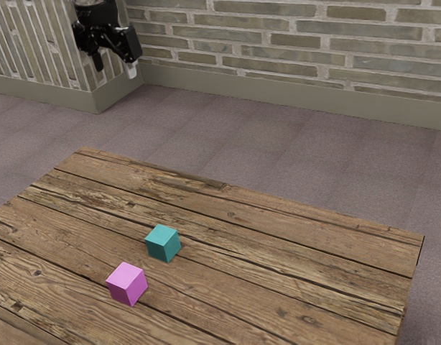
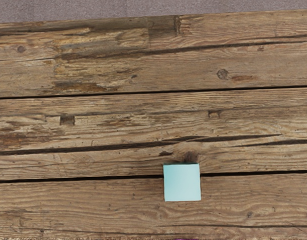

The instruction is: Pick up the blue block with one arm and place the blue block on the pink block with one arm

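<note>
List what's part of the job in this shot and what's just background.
Part of the job:
- blue block, on the table, apart from the pink one
- pink block, the place to stack on
- gripper, open, high above the table

Just there:
- wooden table
- brick wall
- floor
- slatted panel
</note>
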Controlling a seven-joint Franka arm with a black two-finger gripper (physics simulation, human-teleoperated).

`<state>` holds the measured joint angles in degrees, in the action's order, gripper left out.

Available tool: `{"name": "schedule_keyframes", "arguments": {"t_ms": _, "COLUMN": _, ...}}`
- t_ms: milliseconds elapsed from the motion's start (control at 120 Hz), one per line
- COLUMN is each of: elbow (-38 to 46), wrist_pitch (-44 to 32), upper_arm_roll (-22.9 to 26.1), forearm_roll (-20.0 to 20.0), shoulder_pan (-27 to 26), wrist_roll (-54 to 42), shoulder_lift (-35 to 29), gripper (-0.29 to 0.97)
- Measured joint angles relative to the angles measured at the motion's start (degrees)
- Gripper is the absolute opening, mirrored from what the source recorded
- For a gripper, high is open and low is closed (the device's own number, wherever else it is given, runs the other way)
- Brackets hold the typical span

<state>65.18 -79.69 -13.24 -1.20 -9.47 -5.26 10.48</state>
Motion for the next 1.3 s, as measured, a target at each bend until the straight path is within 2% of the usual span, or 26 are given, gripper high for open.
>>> {"name": "schedule_keyframes", "arguments": {"t_ms": 150, "elbow": 0.09, "wrist_pitch": 0.74, "upper_arm_roll": 0.07, "forearm_roll": 0.03, "shoulder_pan": 0.05, "wrist_roll": 0.13, "shoulder_lift": 0.53, "gripper": 0.68}}
{"name": "schedule_keyframes", "arguments": {"t_ms": 208, "elbow": 3.31, "wrist_pitch": 0.75, "upper_arm_roll": 0.43, "forearm_roll": 0.11, "shoulder_pan": -0.05, "wrist_roll": 0.19, "shoulder_lift": -0.55, "gripper": 0.68}}
{"name": "schedule_keyframes", "arguments": {"t_ms": 275, "elbow": 19.19, "wrist_pitch": -3.07, "upper_arm_roll": 0.61, "forearm_roll": 1.14, "shoulder_pan": -0.39, "wrist_roll": 0.25, "shoulder_lift": -7.78, "gripper": 0.68}}
{"name": "schedule_keyframes", "arguments": {"t_ms": 325, "elbow": 31.65, "wrist_pitch": -8.77, "upper_arm_roll": 0.65, "forearm_roll": 2.44, "shoulder_pan": 0.11, "wrist_roll": 0.23, "shoulder_lift": -12.02, "gripper": 0.68}}
{"name": "schedule_keyframes", "arguments": {"t_ms": 367, "elbow": 39.11, "wrist_pitch": -14.72, "upper_arm_roll": 0.48, "forearm_roll": 3.31, "shoulder_pan": 0.84, "wrist_roll": -0.12, "shoulder_lift": -12.98, "gripper": 0.68}}
{"name": "schedule_keyframes", "arguments": {"t_ms": 417, "elbow": 43.53, "wrist_pitch": -20.93, "upper_arm_roll": 0.24, "forearm_roll": 3.96, "shoulder_pan": 1.72, "wrist_roll": -0.73, "shoulder_lift": -12.16, "gripper": 0.68}}
{"name": "schedule_keyframes", "arguments": {"t_ms": 542, "elbow": 44.61, "wrist_pitch": -30.94, "upper_arm_roll": 0.05, "forearm_roll": 2.63, "shoulder_pan": 4.04, "wrist_roll": -1.91, "shoulder_lift": -6.72, "gripper": 0.68}}
{"name": "schedule_keyframes", "arguments": {"t_ms": 700, "elbow": 44.38, "wrist_pitch": -39.15, "upper_arm_roll": 0.02, "forearm_roll": -3.71, "shoulder_pan": 3.07, "wrist_roll": -3.02, "shoulder_lift": 1.82, "gripper": 0.68}}
{"name": "schedule_keyframes", "arguments": {"t_ms": 850, "elbow": 50.79, "wrist_pitch": -45.23, "upper_arm_roll": 1.13, "forearm_roll": -9.08, "shoulder_pan": 2.78, "wrist_roll": -3.81, "shoulder_lift": 2.78, "gripper": 0.68}}
{"name": "schedule_keyframes", "arguments": {"t_ms": 992, "elbow": 56.44, "wrist_pitch": -50.71, "upper_arm_roll": 2.87, "forearm_roll": -10.6, "shoulder_pan": 1.66, "wrist_roll": -4.4, "shoulder_lift": 0.41, "gripper": 0.68}}
{"name": "schedule_keyframes", "arguments": {"t_ms": 1300, "elbow": 56.92, "wrist_pitch": -56.65, "upper_arm_roll": 4.01, "forearm_roll": -11.08, "shoulder_pan": 1.55, "wrist_roll": -5.41, "shoulder_lift": 3.67, "gripper": 0.68}}
